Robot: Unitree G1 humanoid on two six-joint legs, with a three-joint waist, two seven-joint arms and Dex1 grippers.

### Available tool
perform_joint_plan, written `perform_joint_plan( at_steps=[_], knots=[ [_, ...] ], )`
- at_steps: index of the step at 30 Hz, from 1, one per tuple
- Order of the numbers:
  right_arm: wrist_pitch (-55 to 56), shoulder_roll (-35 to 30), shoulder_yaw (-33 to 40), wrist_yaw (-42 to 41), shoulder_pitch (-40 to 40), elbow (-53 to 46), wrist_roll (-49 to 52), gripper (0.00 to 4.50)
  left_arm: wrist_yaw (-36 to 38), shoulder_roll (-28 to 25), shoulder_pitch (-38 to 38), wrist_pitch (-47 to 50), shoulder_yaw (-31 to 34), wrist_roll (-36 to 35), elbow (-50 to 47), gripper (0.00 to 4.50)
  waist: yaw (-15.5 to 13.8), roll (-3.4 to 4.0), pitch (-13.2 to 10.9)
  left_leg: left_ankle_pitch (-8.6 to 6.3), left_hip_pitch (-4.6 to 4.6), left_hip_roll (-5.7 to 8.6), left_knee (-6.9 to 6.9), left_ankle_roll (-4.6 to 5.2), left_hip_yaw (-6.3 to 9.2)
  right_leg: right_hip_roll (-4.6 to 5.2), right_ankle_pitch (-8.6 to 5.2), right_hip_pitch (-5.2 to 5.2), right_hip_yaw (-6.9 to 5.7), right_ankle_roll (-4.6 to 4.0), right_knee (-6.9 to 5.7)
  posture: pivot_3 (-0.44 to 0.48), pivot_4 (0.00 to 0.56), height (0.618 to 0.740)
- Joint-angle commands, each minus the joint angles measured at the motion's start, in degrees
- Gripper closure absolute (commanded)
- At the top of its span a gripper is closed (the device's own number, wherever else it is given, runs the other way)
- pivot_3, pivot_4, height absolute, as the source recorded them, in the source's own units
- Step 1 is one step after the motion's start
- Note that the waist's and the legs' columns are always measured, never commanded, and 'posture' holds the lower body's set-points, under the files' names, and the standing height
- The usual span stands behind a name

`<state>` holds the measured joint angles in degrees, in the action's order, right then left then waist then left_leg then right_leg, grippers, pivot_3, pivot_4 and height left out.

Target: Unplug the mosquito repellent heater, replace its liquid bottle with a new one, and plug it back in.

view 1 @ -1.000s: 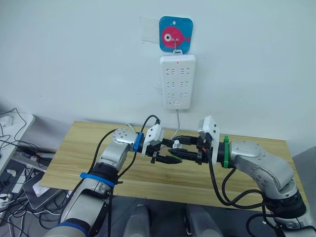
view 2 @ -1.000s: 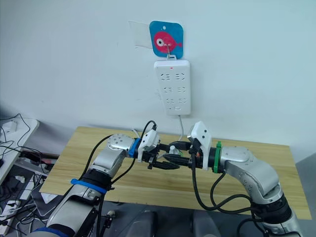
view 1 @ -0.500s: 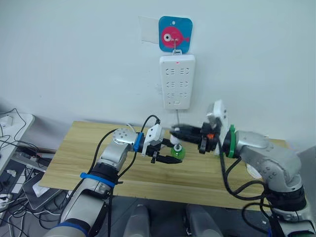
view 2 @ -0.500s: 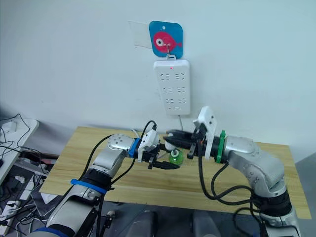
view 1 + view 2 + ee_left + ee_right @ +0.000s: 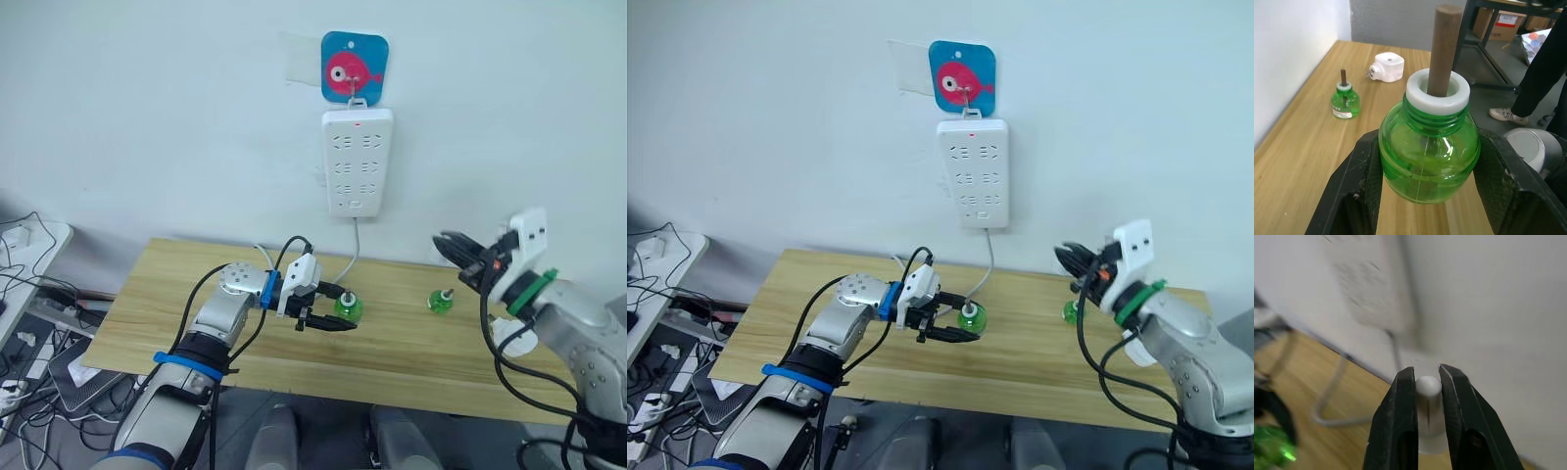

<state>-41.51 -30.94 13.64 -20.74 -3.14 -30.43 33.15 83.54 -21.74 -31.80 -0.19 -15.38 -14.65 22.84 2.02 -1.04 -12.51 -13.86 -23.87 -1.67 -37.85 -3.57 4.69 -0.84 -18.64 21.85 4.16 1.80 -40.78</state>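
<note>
White and rounded, the mosquito repellent heater [image 5: 1387, 67] is lying on the wooden worktop [image 5: 196, 294] beside a second green bottle [image 5: 1345, 100], while the left tool [image 5: 1425, 196] is clamping a green wick bottle [image 5: 1429, 149] and the right tool [image 5: 1426, 396] is pinching a small white cap [image 5: 1428, 385].

A power strip [image 5: 357, 163] hangs on the wall at upper centre, above the far edge of a table [image 5: 176, 323] that spans the lower half of the frame. One bottle [image 5: 347, 306] sits at mid-frame, held between the left gripper's [image 5: 334, 315] fingers; a second bottle [image 5: 440, 301] stands on the table to its right. The heater [image 5: 513, 337] lies further right, near the frame's right edge.
</note>
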Motion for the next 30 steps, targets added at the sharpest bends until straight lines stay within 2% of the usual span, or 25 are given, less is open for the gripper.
perform_joint_plan(
  at_steps=[1, 8, 15, 19, 22, 23, 30],
  knots=[
    [6.25, 0.82, 0.92, 0.61, 2.58, 1.06, -4.55, 4.16, -0.31, 0.31, -0.72, 0.2, 0.83, -0.77, -1.73, 2.25, 0.5, 0.0, 0.0, 0.0, 0.04, -0.01, 0.0, 0.0, -0.01, -0.01, 0.0, -0.01, 0.02, 0.0, -0.04, 0.002, 0.203, 0.74],
    [12.93, 3.05, 0.84, 0.37, 7.73, 6.57, -9.65, 4.16, -0.25, 0.04, -0.76, 0.4, 0.99, -0.86, -1.98, 2.25, 0.76, 0.02, -0.01, 0.01, 0.05, -0.01, 0.02, 0.02, 0.01, -0.05, -0.01, -0.02, 0.0, 0.0, -0.05, 0.008, 0.207, 0.74],
    [19.22, 4.73, -5.55, -5.42, 12.34, 5.94, -11.44, 4.16, -0.46, -1.23, -0.35, 1.22, 1.85, -1.4, -2.75, 2.25, 0.84, 0.05, -0.03, 0.01, 0.06, -0.02, 0.02, 0.02, 0.01, -0.05, -0.01, -0.03, 0.02, 0.0, -0.04, 0.013, 0.21, 0.74],
    [23.06, 7.87, -12.04, -7.47, 8.67, 10.04, -13.96, 4.16, -0.96, -2.19, 0.12, 1.77, 3.11, -2.27, -3.42, 2.25, 1.08, 0.06, -0.04, 0.01, 0.07, -0.04, 0.02, 0.02, 0.02, -0.06, -0.01, -0.03, 0.01, 0.0, -0.05, 0.018, 0.21, 0.74],
    [26.94, 10.83, -15.59, -6.34, 3.63, 17.63, -18.08, 4.16, -1.28, -3.24, 1.43, 2.49, 4.06, -2.67, -4.74, 2.25, 1.13, 0.09, -0.06, 0.01, 0.08, -0.05, 0.03, 0.02, 0.02, -0.07, -0.01, -0.03, 0.01, 0.0, -0.06, 0.018, 0.21, 0.74],
    [28.53, 11.76, -16.48, -5.99, 1.91, 20.56, -19.44, 4.16, -1.4, -3.74, 2.06, 2.91, 4.3, -2.81, -5.5, 2.25, 1.05, 0.09, -0.06, 0.01, 0.08, -0.01, 0.03, 0.02, 0.02, -0.04, -0.01, -0.04, 0.0, 0.0, -0.06, 0.047, 0.203, 0.74],
    [37.25, 17.18, -16.78, -2.97, -6.69, 40.42, -24.35, 4.16, -3.13, -5.61, 4.76, 3.83, 5.98, -3.22, -9.0, 2.25, -0.35, 0.12, -0.08, 0.02, 0.05, -0.03, 0.05, 0.01, 0.04, -0.01, -0.01, -0.01, -0.03, 0.0, -0.01, 0.093, 0.2, 0.74]
  ],
)
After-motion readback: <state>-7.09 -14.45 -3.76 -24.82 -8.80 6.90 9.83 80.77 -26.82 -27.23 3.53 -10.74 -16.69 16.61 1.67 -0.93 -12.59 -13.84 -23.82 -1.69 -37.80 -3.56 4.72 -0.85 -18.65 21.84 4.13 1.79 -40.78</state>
